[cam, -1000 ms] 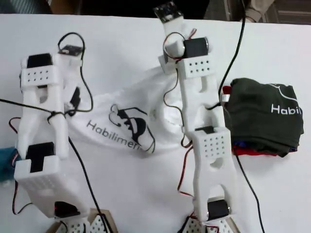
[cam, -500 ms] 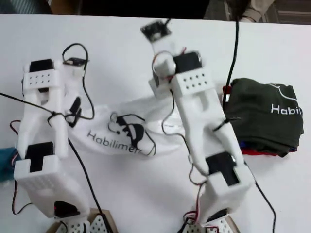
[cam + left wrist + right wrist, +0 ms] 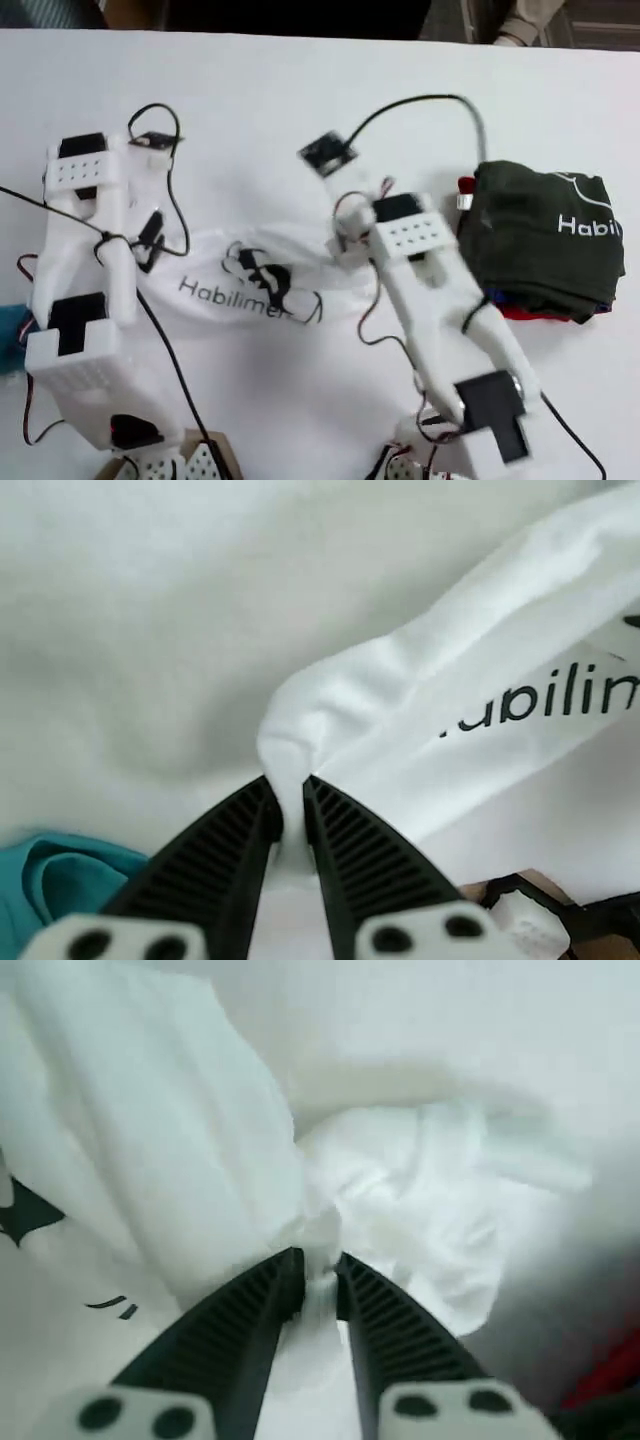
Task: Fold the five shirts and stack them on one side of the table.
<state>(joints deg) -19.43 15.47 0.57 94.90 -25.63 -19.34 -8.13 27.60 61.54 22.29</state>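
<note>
A white shirt [image 3: 250,285] with black print lies stretched across the middle of the white table [image 3: 250,90]. My left gripper [image 3: 290,825] is shut on a pinched fold at the white shirt's [image 3: 420,710] left end; in the high view it sits at the left gripper [image 3: 150,240]. My right gripper [image 3: 318,1278] is shut on bunched cloth of the white shirt [image 3: 200,1180] at its right end, near the right gripper [image 3: 345,245] in the high view. A stack of folded shirts [image 3: 540,240], dark green on top, sits at the right.
A teal cloth [image 3: 10,335] lies at the table's left edge, also seen as the teal cloth [image 3: 50,880] by the left gripper. Red and blue layers [image 3: 525,308] show under the dark green shirt. Black cables trail from both arms over the table.
The right arm has pulled back toward the near edge, dragging the shirt's right end with it. The shirt has narrowed into a flatter band. The left arm has barely moved.
</note>
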